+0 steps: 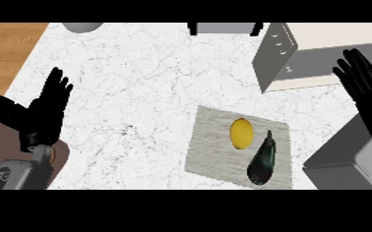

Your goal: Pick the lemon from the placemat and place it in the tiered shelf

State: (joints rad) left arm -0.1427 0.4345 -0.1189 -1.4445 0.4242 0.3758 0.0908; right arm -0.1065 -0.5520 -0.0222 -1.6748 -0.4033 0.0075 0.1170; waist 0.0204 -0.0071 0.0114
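Observation:
A yellow lemon [241,132] lies on a grey placemat [210,147] in the lower right of the counter. A dark eggplant [262,161] lies beside it on the same mat. The tiered shelf [280,56], grey with cream levels, stands at the upper right. My right hand [357,81] is open at the right edge, fingers up, in front of the shelf and above and right of the lemon. My left hand [47,108] is open at the left edge, fingers up, far from the mat.
A grey round object [82,26] shows at the top left edge, and a grey box with black legs [225,28] at the top middle. Wooden surface [18,49] borders the white marble counter [138,88] on the left.

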